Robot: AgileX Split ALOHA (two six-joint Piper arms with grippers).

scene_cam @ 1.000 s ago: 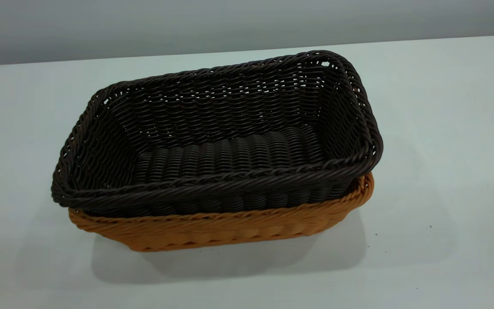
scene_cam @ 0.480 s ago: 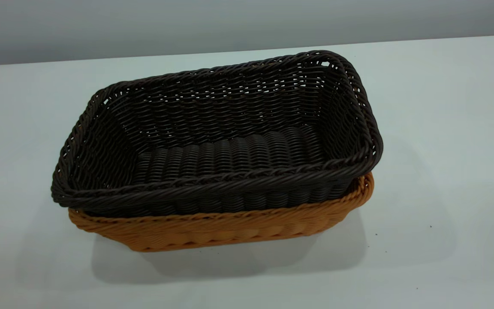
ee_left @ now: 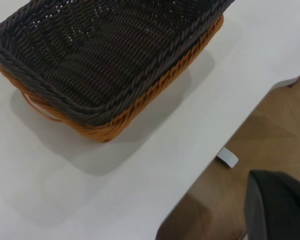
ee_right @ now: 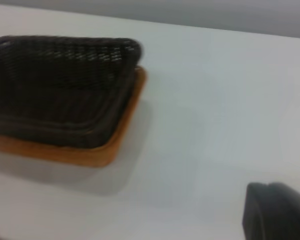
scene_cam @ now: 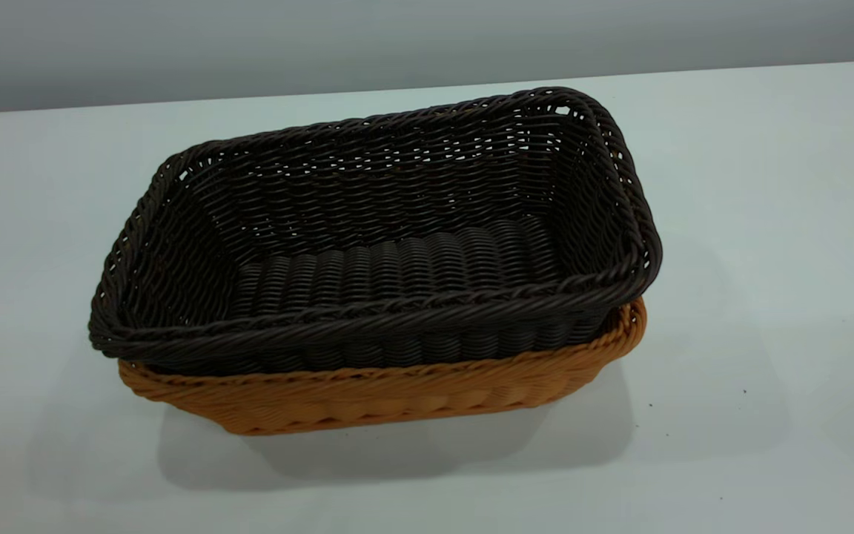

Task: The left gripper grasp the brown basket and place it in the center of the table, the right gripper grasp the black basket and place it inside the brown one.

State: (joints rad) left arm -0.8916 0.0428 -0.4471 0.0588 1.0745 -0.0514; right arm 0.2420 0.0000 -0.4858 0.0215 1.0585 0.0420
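Observation:
The black basket (scene_cam: 390,245) sits nested inside the brown basket (scene_cam: 397,397) near the middle of the white table (scene_cam: 753,222). The black rim stands a little above the brown rim. Both baskets also show in the left wrist view, black (ee_left: 95,50) inside brown (ee_left: 155,87), and in the right wrist view, black (ee_right: 55,85) inside brown (ee_right: 85,152). Neither arm shows in the exterior view. A dark part of my left gripper (ee_left: 277,207) shows off the table's edge, away from the baskets. A dark part of my right gripper (ee_right: 277,212) hangs above bare table, well apart from the baskets.
The table's edge (ee_left: 210,165) runs past the baskets in the left wrist view, with wooden floor (ee_left: 270,130) beyond and a small white object (ee_left: 227,157) on it. A grey wall (scene_cam: 397,44) stands behind the table.

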